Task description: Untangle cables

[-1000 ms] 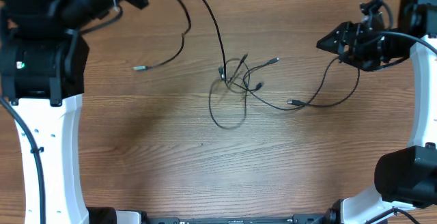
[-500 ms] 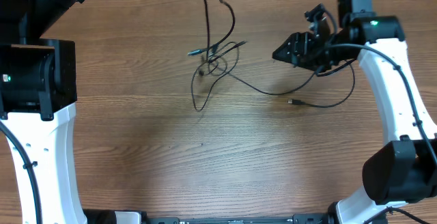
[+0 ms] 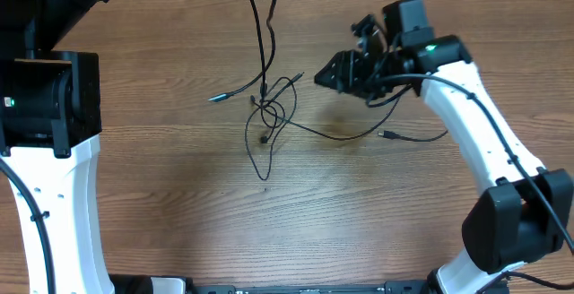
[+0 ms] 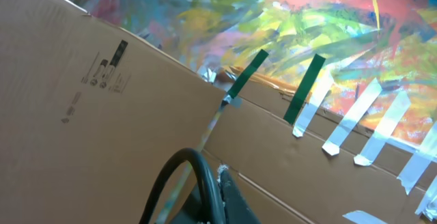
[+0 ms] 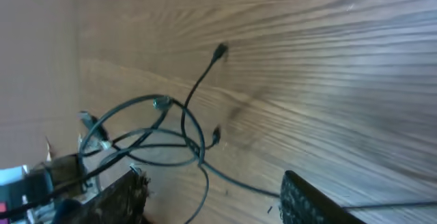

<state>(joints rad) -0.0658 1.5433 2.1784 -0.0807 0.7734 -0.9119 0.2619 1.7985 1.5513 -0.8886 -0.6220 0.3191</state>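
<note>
The thin black cables (image 3: 269,110) lie in a tangle of loops on the table's far middle. One strand rises from it and leaves the overhead view at the top edge. Another hangs down to a silver plug end (image 3: 215,98) on the left. One strand trails right to a plug (image 3: 387,134). My right gripper (image 3: 326,76) hovers just right of the tangle. In the right wrist view it (image 5: 212,207) is open, with a strand between its fingers and the loops (image 5: 157,132) ahead. My left gripper (image 4: 218,197) points at a cardboard wall with a black cord (image 4: 198,173) arching out of it.
The wooden table (image 3: 179,204) stretches toward the near edge. The white arm bases stand at the left (image 3: 54,177) and right (image 3: 529,195). The right arm's own thick cable (image 3: 421,97) hangs beside it. Cardboard (image 4: 102,115) and a painted sheet (image 4: 328,19) stand behind.
The tangle has been dragged left. My right arm has swung left from the table's right side to just beside the tangle.
</note>
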